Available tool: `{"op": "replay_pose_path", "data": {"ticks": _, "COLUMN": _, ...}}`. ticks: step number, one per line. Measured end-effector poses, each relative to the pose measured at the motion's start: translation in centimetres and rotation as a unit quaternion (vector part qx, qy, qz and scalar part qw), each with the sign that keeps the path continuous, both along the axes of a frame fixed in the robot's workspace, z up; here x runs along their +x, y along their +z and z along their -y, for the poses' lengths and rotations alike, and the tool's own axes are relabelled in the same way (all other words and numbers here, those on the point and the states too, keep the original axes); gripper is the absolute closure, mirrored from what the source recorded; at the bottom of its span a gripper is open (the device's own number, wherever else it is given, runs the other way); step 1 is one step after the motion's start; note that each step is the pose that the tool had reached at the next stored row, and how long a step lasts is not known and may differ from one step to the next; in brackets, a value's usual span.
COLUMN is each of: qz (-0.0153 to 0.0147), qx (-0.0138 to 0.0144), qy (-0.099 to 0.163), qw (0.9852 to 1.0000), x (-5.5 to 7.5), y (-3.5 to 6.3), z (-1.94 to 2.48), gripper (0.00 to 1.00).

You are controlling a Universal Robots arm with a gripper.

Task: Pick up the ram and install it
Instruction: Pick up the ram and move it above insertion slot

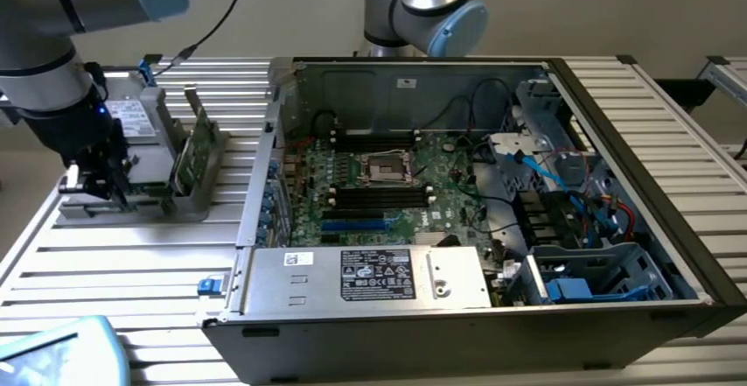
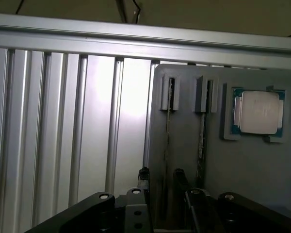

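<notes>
I look down past the jaws in my wrist view onto a grey holder (image 2: 262, 170) that sits on the slatted metal bench (image 2: 87, 126). 2 memory sticks stand on edge in the holder's 2 slots, each seen as a thin dark line. The ram (image 2: 166, 138) I am after is the stick in the slot farther from the square silver processor chip (image 2: 258, 112). The second stick (image 2: 202, 136) stands between the ram and that chip.

The jaws are spread, with 1 finger on either side of the ram, so the stick's thin edge runs into the gap between them. I judge they are not pinching it, because a sliver of holder shows on each side of the board. The end of the stick nearest the jaws is in shadow, though, so I cannot rule out a light touch.

The relation that matters is this: the ram lies between the jaws, with its long axis running straight away from them along the slot toward the end clips. The jaws therefore close across its thickness, not its length.

In the exterior view the arm (image 1: 59, 97) hangs over the holder at the exterior view's left, well apart from the open computer case (image 1: 467, 333). Inside the case the motherboard (image 1: 386, 171) lies flat, with black memory slots (image 1: 380, 196) near its middle. The ram is not yet installed.
</notes>
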State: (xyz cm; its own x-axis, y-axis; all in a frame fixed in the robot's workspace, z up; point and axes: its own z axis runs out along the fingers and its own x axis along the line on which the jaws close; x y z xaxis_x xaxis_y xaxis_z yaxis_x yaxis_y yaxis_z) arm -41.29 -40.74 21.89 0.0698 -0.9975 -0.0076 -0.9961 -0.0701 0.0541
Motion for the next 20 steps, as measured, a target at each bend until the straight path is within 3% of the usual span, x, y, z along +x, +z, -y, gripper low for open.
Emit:
{"op": "replay_pose_path", "data": {"ticks": 5, "qz": 0.0000, "qx": 0.0024, "qy": 0.000, "qw": 1.0000, "x": 0.0, "y": -0.90, "z": 0.00, "gripper": 0.67}}
{"op": "replay_pose_path", "data": {"ticks": 11, "qz": 0.0000, "qx": 0.0074, "qy": -0.005, "qw": 1.0000, "x": 0.0, "y": -1.77, "z": 0.01, "gripper": 0.67}}
{"op": "replay_pose_path", "data": {"ticks": 17, "qz": 0.0000, "qx": 0.0075, "qy": -0.005, "qw": 1.0000, "x": 0.0, "y": -1.80, "z": 0.03, "gripper": 0.67}}
{"op": "replay_pose_path", "data": {"ticks": 20, "qz": -0.0016, "qx": 0.0076, "qy": -0.005, "qw": 1.0000, "x": 0.0, "y": -1.87, "z": 0.03, "gripper": 0.67}}
